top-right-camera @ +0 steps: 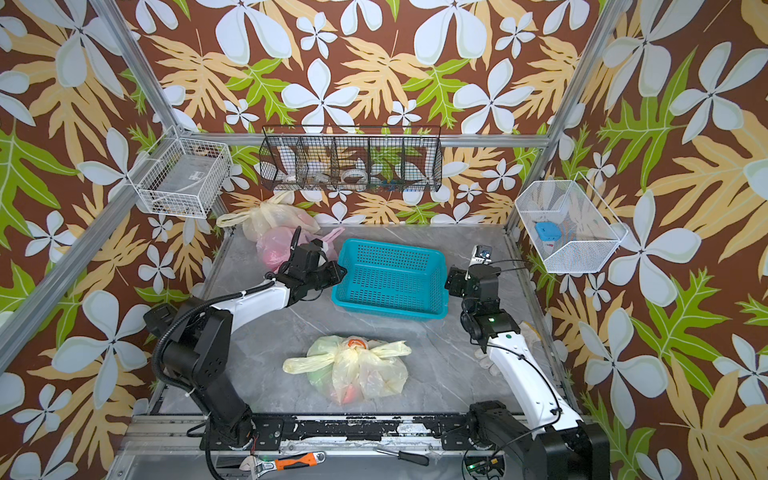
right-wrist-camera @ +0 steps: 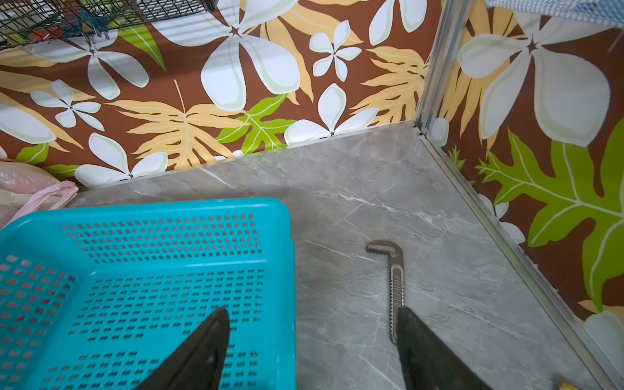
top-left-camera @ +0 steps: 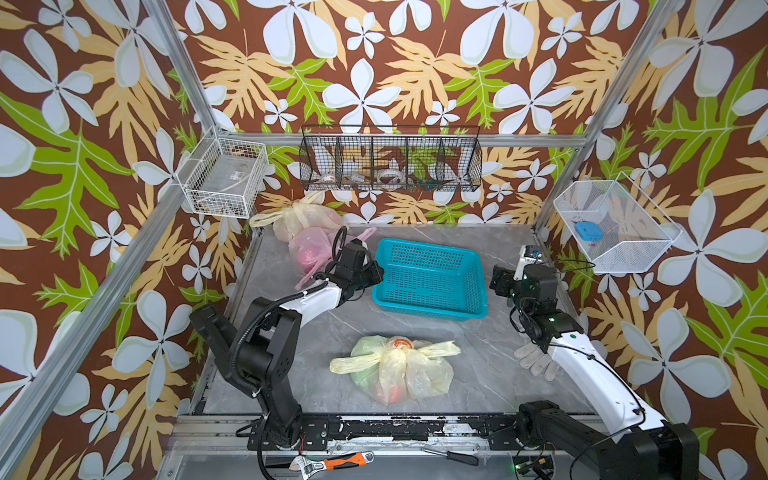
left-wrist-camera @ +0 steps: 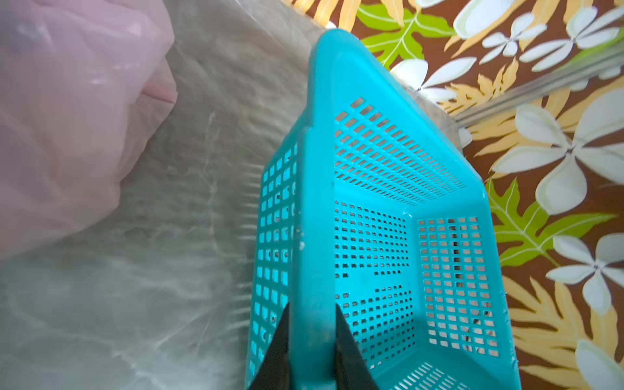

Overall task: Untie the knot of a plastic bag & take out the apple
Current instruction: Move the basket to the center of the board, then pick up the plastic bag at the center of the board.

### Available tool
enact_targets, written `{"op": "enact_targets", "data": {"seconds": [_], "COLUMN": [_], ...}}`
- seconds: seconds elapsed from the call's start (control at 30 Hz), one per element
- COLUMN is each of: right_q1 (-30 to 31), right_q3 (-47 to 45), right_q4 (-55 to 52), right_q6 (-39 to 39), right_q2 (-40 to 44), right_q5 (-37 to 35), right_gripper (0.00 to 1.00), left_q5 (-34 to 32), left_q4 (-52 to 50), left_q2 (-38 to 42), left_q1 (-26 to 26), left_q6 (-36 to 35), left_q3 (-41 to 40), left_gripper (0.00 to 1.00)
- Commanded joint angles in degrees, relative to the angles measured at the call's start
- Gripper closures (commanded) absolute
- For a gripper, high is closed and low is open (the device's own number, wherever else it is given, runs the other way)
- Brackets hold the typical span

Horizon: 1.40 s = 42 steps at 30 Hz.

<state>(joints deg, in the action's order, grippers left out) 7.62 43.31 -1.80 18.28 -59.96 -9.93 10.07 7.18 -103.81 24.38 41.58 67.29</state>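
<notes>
Left end effector [left-wrist-camera: 312,307]: jaws clamped on the near-side rim of the teal basket [top-left-camera: 430,246], one finger inside the wall and one outside. Right end effector [right-wrist-camera: 311,310]: jaws apart, above and to the right of the basket's opposite rim, not gripping it. The yellow plastic bag [top-left-camera: 399,370] lies at the front centre of the tabletop [top-left-camera: 332,332], well apart from both arms, with its knot [top-left-camera: 392,353] tied. A reddish shape inside it, probably the apple [top-left-camera: 390,392], shows dimly through the film. A pink bag [top-left-camera: 309,249] lies behind the left arm.
</notes>
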Motion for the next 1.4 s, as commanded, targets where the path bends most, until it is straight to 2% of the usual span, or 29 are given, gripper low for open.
{"op": "enact_targets", "data": {"seconds": [0.0, 0.17, 0.27, 0.37, 0.47, 0.5, 0.53, 0.63, 0.67, 0.8, 0.9, 0.97, 1.1, 1.2, 1.27, 1.37], "right_q1": [0.3, 1.9, 3.2, 4.3, 5.7, 6.4, 7.2, 12.1, 14.5, 26.8, 35.1, 39.6, 46.2, 48.0, 48.4, 48.4], "right_q3": [0.4, -0.1, -1.4, -3.0, -3.5, -3.7, -3.7, -4.5, -4.5, -0.6, 4.2, 7.4, 12.1, 14.6, 15.4, 17.3], "right_q4": [-3.0, -6.0, -7.0, -6.7, -7.4, -7.9, -8.3, -7.2, -6.9, -10.1, -14.0, -16.2, -20.9, -27.4, -30.1, -29.4], "right_q6": [2.7, 3.8, 4.7, 5.9, 5.5, 5.1, 4.5, 1.2, -0.2, -6.1, -8.3, -8.2, -9.4, -11.7, -13.3, -14.0], "right_q2": [0.5, 1.3, 2.6, 3.9, 4.7, 5.0, 5.4, 8.0, 8.9, 7.7, 1.9, -3.0, -12.6, -20.1, -23.1, -23.7], "right_q5": [3.5, 5.7, 7.2, 10.4, 15.7, 17.8, 19.1, 23.7, 24.5, 21.6, 22.2, 23.8, 24.9, 26.3, 23.9, 14.8], "right_gripper": [0.22, 0.23, 0.24, 0.24, 0.22, 0.21, 0.2, 0.2, 0.21, 0.2, 0.17, 0.11, 0.0, 0.01, 0.15, 0.5], "left_q5": [-0.5, -5.0, -7.3, -7.8, -7.9, -8.0, -8.2, -7.9, -7.3, -5.9, -5.5, -4.8, -4.2, -1.9, -0.8, -1.2], "left_q4": [8.1, 15.1, 14.5, 9.0, 4.2, 3.3, 3.0, 1.9, 1.7, 0.6, 0.7, 0.5, -0.8, -0.5, -1.5, -2.9], "left_q2": [-4.8, -12.9, -18.0, -23.6, -26.3, -26.0, -25.4, -22.6, -21.5, -16.9, -12.3, -9.1, -3.3, 1.1, 3.9, 7.7], "left_q1": [1.0, 2.3, 2.9, 3.5, 3.5, 3.5, 3.5, 3.1, 2.7, 1.3, 0.3, -0.5, -2.0, -3.8, -4.8, -5.5], "left_q6": [9.6, 16.1, 16.6, 14.5, 11.8, 10.6, 9.4, 6.9, 6.1, 3.1, 1.2, -0.2, -3.0, -4.2, -5.7, -8.3], "left_q3": [5.6, 12.7, 18.7, 26.9, 31.1, 31.2, 30.6, 28.6, 27.8, 24.1, 19.6, 16.6, 10.4, 4.8, 1.6, -1.7], "left_gripper": [1.0, 1.0, 1.0, 0.99, 0.71, 0.65, 0.62, 0.46, 0.43, 0.43, 0.44, 0.44, 0.44, 0.44, 0.44, 0.44]}}
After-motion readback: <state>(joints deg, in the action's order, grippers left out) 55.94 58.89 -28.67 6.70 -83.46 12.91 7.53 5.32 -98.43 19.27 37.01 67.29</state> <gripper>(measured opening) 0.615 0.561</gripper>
